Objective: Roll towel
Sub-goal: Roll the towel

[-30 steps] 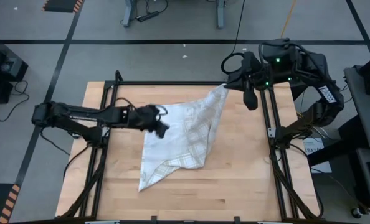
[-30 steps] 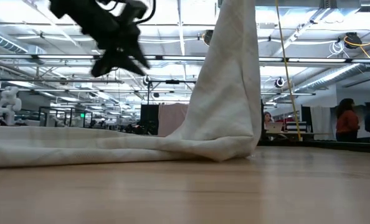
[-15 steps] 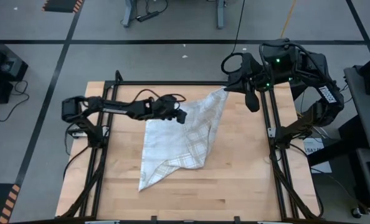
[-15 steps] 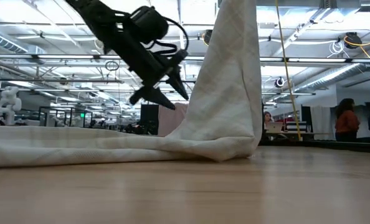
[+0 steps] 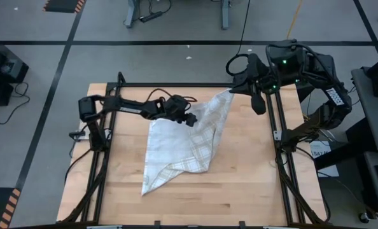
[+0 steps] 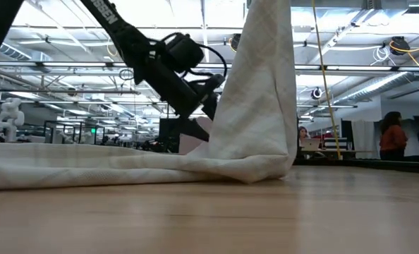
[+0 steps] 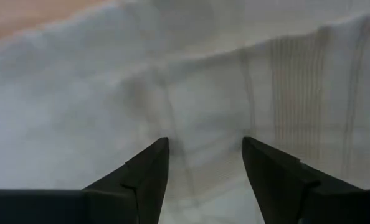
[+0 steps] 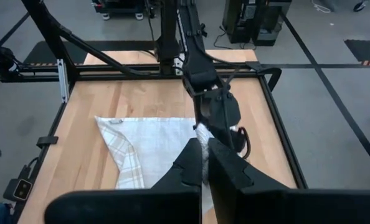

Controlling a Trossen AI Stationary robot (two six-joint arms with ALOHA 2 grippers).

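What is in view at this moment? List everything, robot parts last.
towel: one, white with tan-grey checks, one corner lifted at the table's far right, the rest lying across the middle.
table: one, light wood, with a black frame along its sides.
people: at least two, far off in the room behind.
left end effector: one, dark, open, at the towel's far edge.
right end effector: one, dark, shut on the towel's raised corner.

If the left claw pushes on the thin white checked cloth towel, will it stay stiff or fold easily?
Probably it folds easily: the thin white checked cloth towel hangs limp from the right claw, shut on its corner, and creases on the wooden table. It seems light, since one pinched corner lifts it. The open left claw would likely bunch it rather than slide it.
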